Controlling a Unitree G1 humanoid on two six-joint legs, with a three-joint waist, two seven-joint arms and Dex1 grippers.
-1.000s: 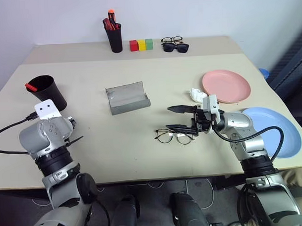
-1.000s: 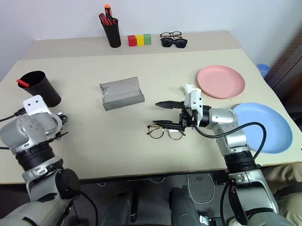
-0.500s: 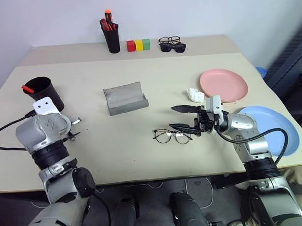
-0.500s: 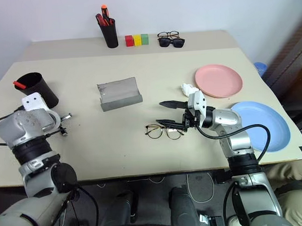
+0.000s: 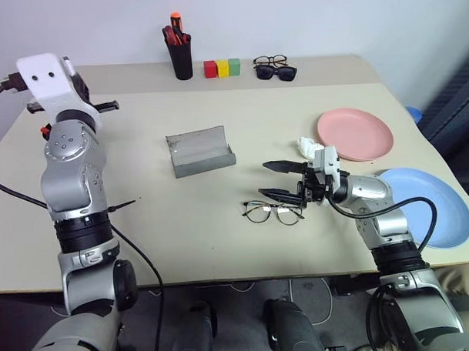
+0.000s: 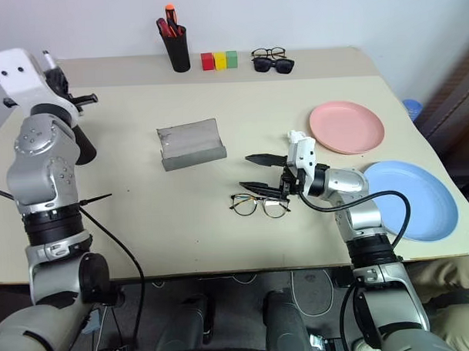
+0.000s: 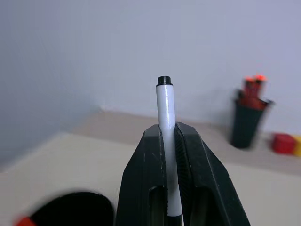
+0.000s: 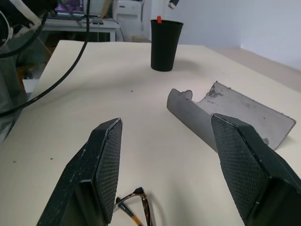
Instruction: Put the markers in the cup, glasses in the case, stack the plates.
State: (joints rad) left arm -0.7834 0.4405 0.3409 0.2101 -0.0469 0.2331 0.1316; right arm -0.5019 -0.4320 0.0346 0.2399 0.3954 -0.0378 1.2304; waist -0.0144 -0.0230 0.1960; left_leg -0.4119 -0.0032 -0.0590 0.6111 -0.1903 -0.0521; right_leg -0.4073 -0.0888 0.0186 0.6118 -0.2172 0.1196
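Observation:
My left gripper is shut on the whitish marker and is raised high at the table's left. Below it, my arm mostly hides the black cup. The red-capped marker stands in that cup. My right gripper is open, fingers pointing left, just above and behind the wire-framed glasses on the table. The grey case lies open mid-table. At the right lie the pink plate and the blue plate, side by side.
A slim black pen holder with red and orange pens, coloured blocks, and sunglasses with another pair line the back edge. A crumpled white scrap lies near the pink plate. A cable hangs from my left arm.
My left arm has swung up from the table beside the cup, carrying the whitish marker. My right gripper has stayed open by the glasses.

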